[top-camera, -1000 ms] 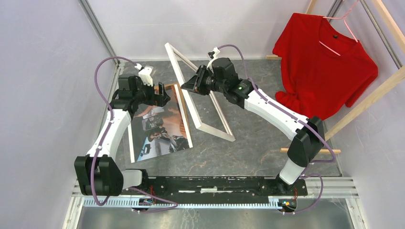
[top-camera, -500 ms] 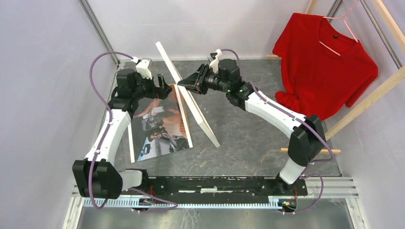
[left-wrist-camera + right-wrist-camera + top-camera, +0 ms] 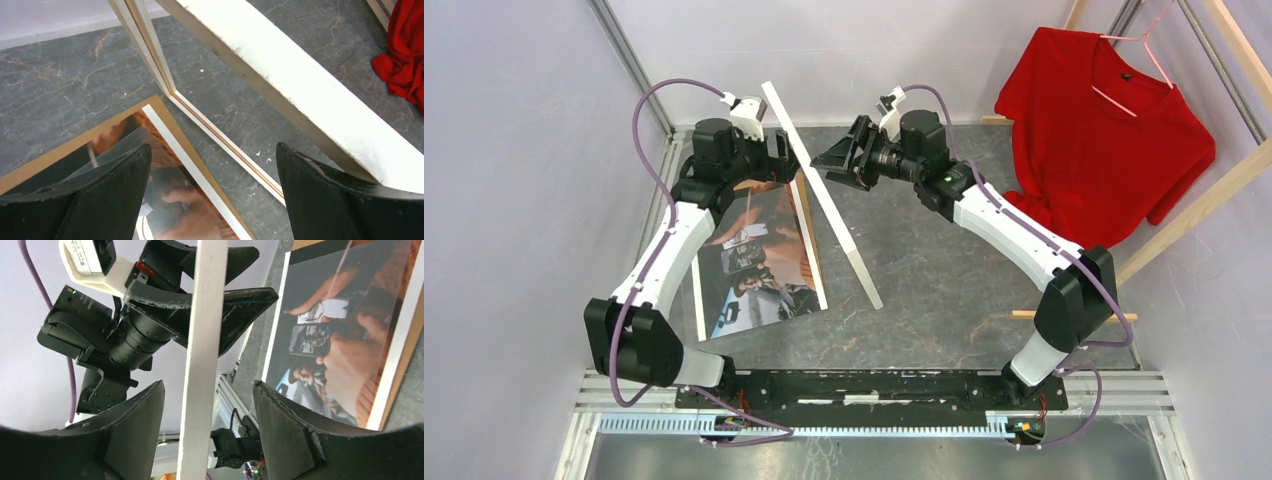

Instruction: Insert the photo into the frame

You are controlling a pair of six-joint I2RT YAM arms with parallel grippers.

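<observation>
Photo (image 3: 759, 262) lies flat, picture side up, on the near-left part of the table (image 3: 944, 290), w/ a brown board (image 3: 45, 162) under it showing as a thin border; neither arm touches it. Just beside its right edge the frame (image 3: 836, 225) stands on edge, near corner down on the table, long white rail running up and away toward the back wall. Frame and print look apart, tho close. Further back, both arms meet at the raised rail from opposite sides. The right gripper (image 3: 207, 390) has its fingers spread w/ the rail passing btwn them and a gap visible on each side, so no pinch. The left gripper (image 3: 212, 147) is fully spread too, just beside the same rail; the rail runs right by its right finger, contact can't be told. So nothing grips the frame, which prob. leans on a finger at most. Step in hand, as I read it: turning the frame over away from the print, mid hand-off. Next move calls for one gripper to close on the rail before it tips on its own, then lower it under control, flat & squared w/ the print. Far right: red shirt (image 3: 1104, 140) on a wood rack (image 3: 1194, 215), well apart.
</observation>
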